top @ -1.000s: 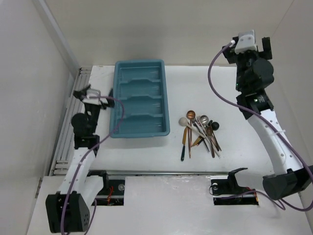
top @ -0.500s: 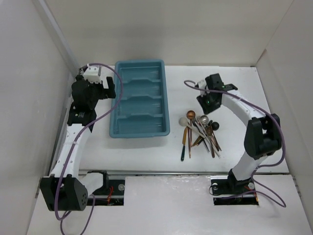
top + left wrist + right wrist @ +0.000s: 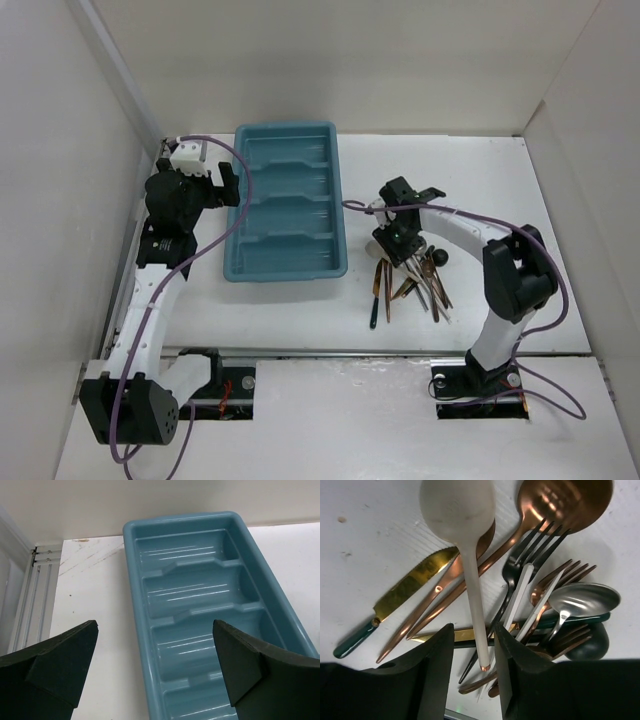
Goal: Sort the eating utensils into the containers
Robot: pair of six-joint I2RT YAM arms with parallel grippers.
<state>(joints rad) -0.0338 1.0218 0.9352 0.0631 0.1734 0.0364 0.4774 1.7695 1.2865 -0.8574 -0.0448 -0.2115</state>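
Note:
The eating utensils (image 3: pixel 415 278) lie in a crossed pile right of the teal tray (image 3: pixel 286 271), whose long containers hold nothing. My right gripper (image 3: pixel 400 243) is down over the pile's far end. In the right wrist view its jaws (image 3: pixel 473 627) stand part-way in, either side of the white spoon's (image 3: pixel 457 505) thin handle, with a gap on both sides. Around it lie a copper spoon (image 3: pixel 565 500), a black fork (image 3: pixel 530 545), a silver spoon (image 3: pixel 582 597) and a gold knife (image 3: pixel 410 587). My left gripper (image 3: pixel 228 185) (image 3: pixel 155 625) hangs wide open over the tray's left rim (image 3: pixel 132 580).
The table's back wall runs behind the tray. A metal rail (image 3: pixel 30 595) edges the table on the left. A purple cable (image 3: pixel 355 205) from the right arm droops near the tray's right side.
The right arm has swung from the back right corner down onto the utensil pile, and its jaws have narrowed. The left arm has hardly moved beside the tray and stays open.

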